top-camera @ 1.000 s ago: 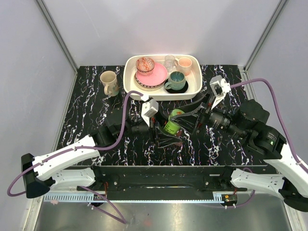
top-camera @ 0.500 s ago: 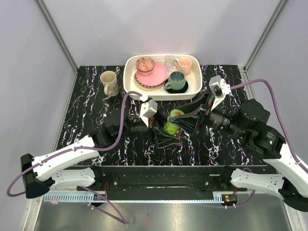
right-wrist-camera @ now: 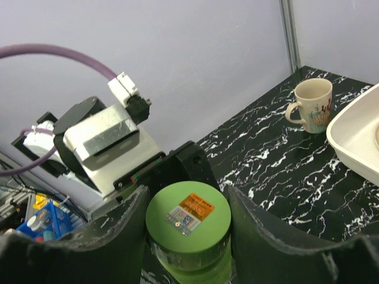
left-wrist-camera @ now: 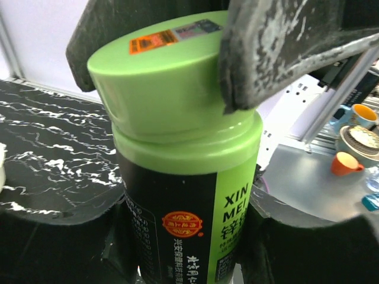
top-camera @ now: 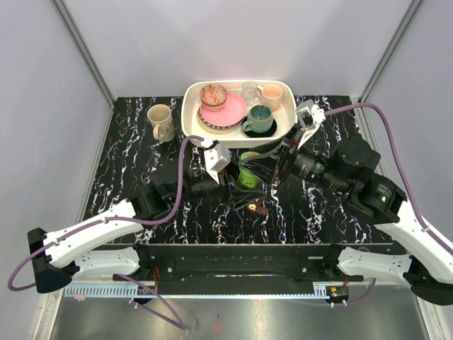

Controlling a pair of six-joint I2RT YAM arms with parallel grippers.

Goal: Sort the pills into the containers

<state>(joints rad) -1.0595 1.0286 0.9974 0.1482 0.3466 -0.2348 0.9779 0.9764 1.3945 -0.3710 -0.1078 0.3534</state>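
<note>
The left gripper (left-wrist-camera: 186, 251) is clamped around the dark, labelled body of a green bottle (top-camera: 247, 176), one finger on each side. The right gripper (right-wrist-camera: 187, 204) is closed on the bottle's lid (right-wrist-camera: 188, 218) from the side. The bottle's base is cut off in the left wrist view and hidden by the fingers from overhead, so I cannot tell whether it touches the table (top-camera: 127, 163). No pills can be seen.

The pill case (top-camera: 259, 207) lies on the table just in front of the bottle, apart from both grippers. It is small and dark against the marbled top, with an orange speck at its left end, and its compartments are too small to make out.

A beige mug (top-camera: 161, 122) stands just left of the white tray (top-camera: 191, 120) of crockery at the back.
</note>
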